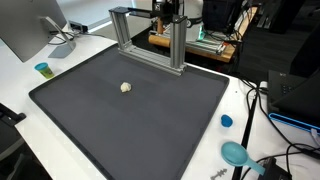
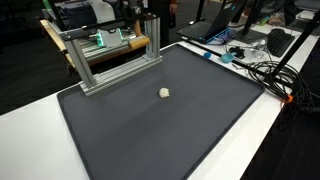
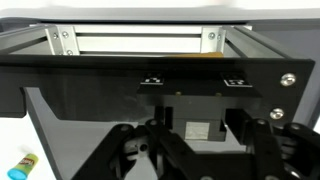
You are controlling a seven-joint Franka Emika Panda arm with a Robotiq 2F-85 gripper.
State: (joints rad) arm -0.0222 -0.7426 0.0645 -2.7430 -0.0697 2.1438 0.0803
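Table: white top (image 1: 28,150) nearest the viewer, carrying everything; its near and left margins show as bare strips around the mat.
Mat: dark grey sheet (image 1: 130,130) covering most of the table, edges straight, corners rounded.
Open room: the mat's whole middle and near half lie flat and free but for the cream lump; crowding sits only along the far edge and the right margin.
Room: monitor (image 1: 25,30) far left, benches and gear beyond the far edge.
Frame: aluminium frame (image 1: 148,55) stands upright on the mat's far edge, long axis along that edge, open face toward the mat; in the wrist view its pale rail (image 3: 140,42) runs level, left to right.
Panel: black panel (image 3: 150,85) crosses the wrist view just below that rail.
Gripper: gripper (image 3: 200,140) is close to the panel, behind the frame; fingers (image 3: 150,150) stand apart with a pale grey patch in the gap; whether they grip anything I cannot tell.
Cables: tangle (image 1: 262,100) on the right margin.
Cup: yellow-green cup (image 1: 42,69) off the mat's far left corner.
Lump: small cream lump (image 1: 126,87) alone on the mat, well apart from the frame.
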